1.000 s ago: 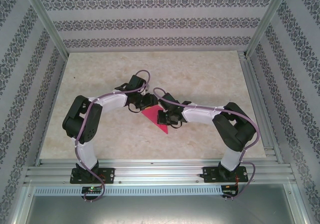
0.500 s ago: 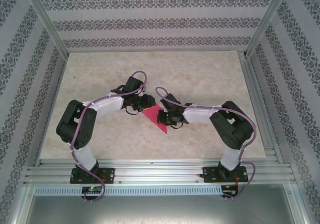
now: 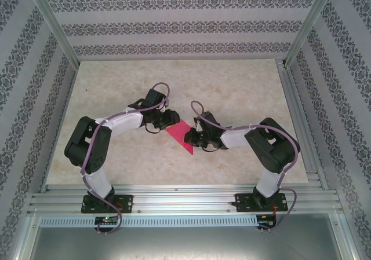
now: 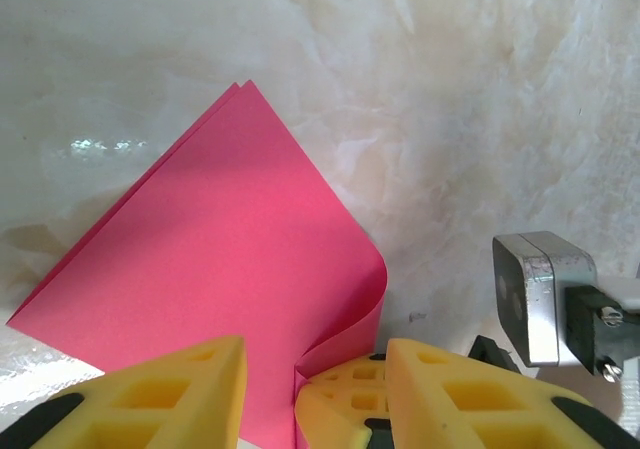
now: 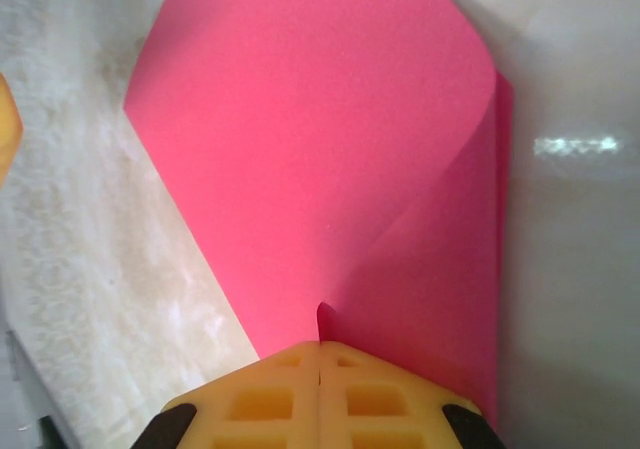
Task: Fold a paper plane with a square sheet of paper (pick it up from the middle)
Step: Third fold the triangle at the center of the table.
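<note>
Magenta-red, thin and doubled over on itself, the sheet of paper (image 3: 180,136) is seen lying near the middle of the pale, marble-patterned bench (image 3: 243,86), between the two black-and-white arms. From above it is shown as a slanted, pointed shape, with the left hand (image 3: 171,121) set at its far left edge and the right hand (image 3: 191,137) at its right edge.

In the left wrist view the paper (image 4: 220,269) is laid in two layers whose edges nearly meet at the far corner, while its near right part is curled upward off the bench (image 4: 480,89). The left hand (image 4: 315,369) is held open: its yellow latticed fingers (image 4: 190,394) are kept apart, and the raised curl is stood between them, close against the right-side finger. A silver metal block (image 4: 535,294) is seen just beside that finger.

In the right wrist view the right hand (image 5: 320,359) is closed, its yellow fingers (image 5: 250,404) pressed together, and an edge of the paper (image 5: 330,149) is pinched in the seam between them. From that grip the upper layer is bowed over into a rounded fold at the right.
</note>
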